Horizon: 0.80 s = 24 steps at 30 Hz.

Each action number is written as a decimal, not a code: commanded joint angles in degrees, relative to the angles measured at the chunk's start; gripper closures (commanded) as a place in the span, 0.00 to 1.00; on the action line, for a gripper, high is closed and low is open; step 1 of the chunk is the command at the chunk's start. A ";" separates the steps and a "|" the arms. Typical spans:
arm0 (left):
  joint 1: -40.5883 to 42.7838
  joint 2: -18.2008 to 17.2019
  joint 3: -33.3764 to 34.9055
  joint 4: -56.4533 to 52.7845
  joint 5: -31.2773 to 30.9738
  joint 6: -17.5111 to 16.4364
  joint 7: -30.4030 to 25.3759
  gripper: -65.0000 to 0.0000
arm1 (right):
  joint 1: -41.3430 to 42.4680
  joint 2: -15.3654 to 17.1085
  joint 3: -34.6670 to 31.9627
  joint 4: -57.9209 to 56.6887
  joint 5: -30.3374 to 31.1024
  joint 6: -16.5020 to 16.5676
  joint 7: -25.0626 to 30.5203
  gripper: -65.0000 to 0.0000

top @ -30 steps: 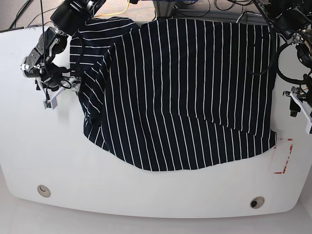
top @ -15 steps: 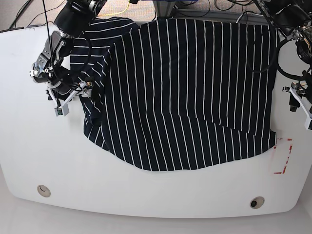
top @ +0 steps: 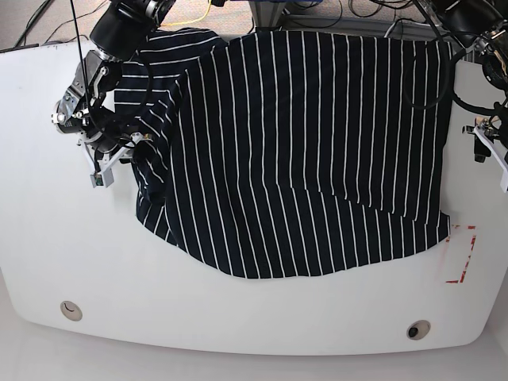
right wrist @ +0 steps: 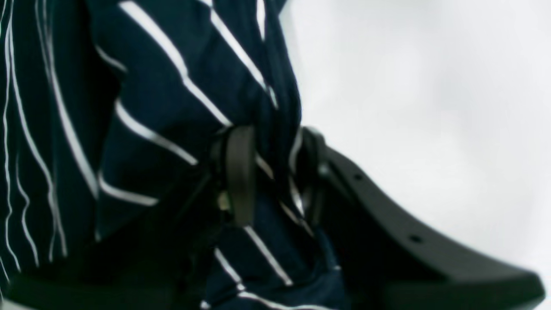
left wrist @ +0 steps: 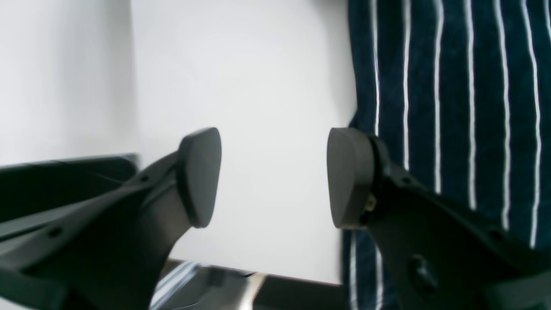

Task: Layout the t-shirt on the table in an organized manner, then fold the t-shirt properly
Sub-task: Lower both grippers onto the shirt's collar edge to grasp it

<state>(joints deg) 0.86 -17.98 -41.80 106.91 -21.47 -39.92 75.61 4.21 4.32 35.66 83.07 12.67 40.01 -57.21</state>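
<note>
The dark navy t-shirt point(top: 302, 143) with thin white stripes lies spread over much of the white table point(top: 238, 317). Its left sleeve is bunched at the edge. My right gripper point(top: 129, 151), at the left of the base view, is closing on that sleeve edge. In the right wrist view a fold of the t-shirt point(right wrist: 172, 99) lies between the fingers of the right gripper point(right wrist: 271, 172). My left gripper point(left wrist: 273, 176) stands open over bare table, just beside the t-shirt's edge point(left wrist: 452, 107). In the base view the left gripper point(top: 484, 151) sits at the right border.
A red-outlined rectangle mark point(top: 460, 254) lies by the shirt's near right corner. Two small round fittings point(top: 71, 309) point(top: 418, 329) sit near the table's front edge. Cables and arm bases crowd the far edge point(top: 317, 12).
My right gripper moved in toward the left sleeve and began closing on its edge. The left gripper stayed open and drifted slightly up and right.
</note>
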 commanded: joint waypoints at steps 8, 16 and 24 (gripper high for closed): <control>2.52 -1.14 2.99 -10.69 -0.64 -0.08 -9.99 0.44 | 0.23 0.21 -3.53 0.23 -0.49 -0.01 -1.29 0.94; 5.51 -1.06 6.24 -16.76 -0.81 -0.08 -16.67 0.44 | 0.23 0.12 -3.53 0.23 -0.75 -0.01 -1.29 0.93; 5.51 -0.88 6.50 -22.83 -0.64 -0.08 -19.92 0.44 | 0.23 0.12 -3.53 0.23 -0.84 -0.01 -1.29 0.93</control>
<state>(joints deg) 6.94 -17.69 -34.98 84.40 -21.45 -39.92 57.28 4.10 4.12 32.16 83.02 12.88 40.05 -57.19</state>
